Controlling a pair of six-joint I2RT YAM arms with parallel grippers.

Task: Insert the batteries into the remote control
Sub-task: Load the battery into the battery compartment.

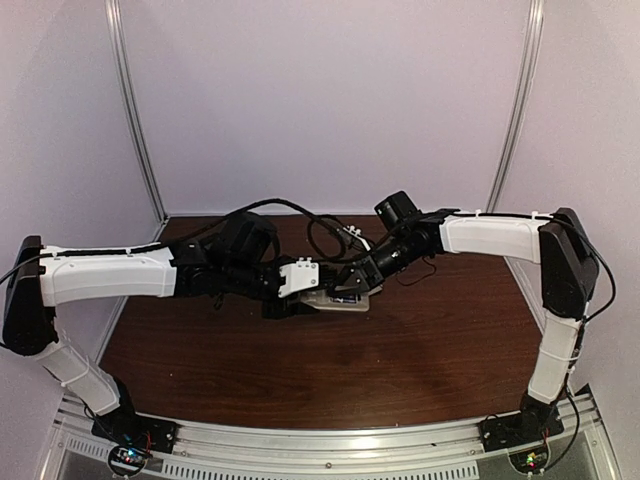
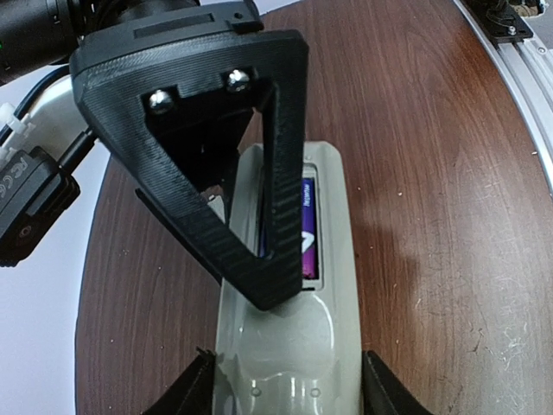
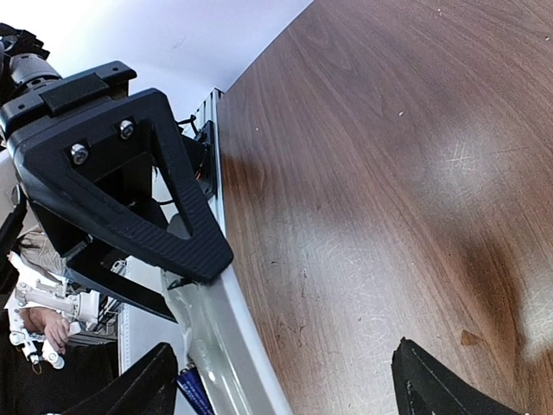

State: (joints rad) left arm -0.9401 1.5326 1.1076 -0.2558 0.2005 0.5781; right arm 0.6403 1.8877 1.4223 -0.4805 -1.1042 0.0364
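left gripper (image 2: 289, 391) clamps remote (image 2: 335, 233), right gripper (image 3: 289, 385) hangs over it jaws apart, one battery (image 2: 308, 226) showing inside; next likely press it flat or fetch the second.

The dark wood-grain table (image 1: 300, 370) has the remote control (image 1: 336, 300) held in the air above its middle.

Left arm (image 1: 110, 275) and right arm (image 1: 495, 235): white link shells between black joint housings (image 1: 565, 262), on black base plates (image 1: 515, 432) carrying small coloured lights. Black cables (image 1: 322, 238) loop between the wrist sections. Fingers (image 2: 283, 147): black, ridged, open triangular frames with layered print lines, each fastened near its wide end by two silvery screws (image 2: 235, 80). A white zip tie (image 2: 13, 121) binds the cable at the wrist.
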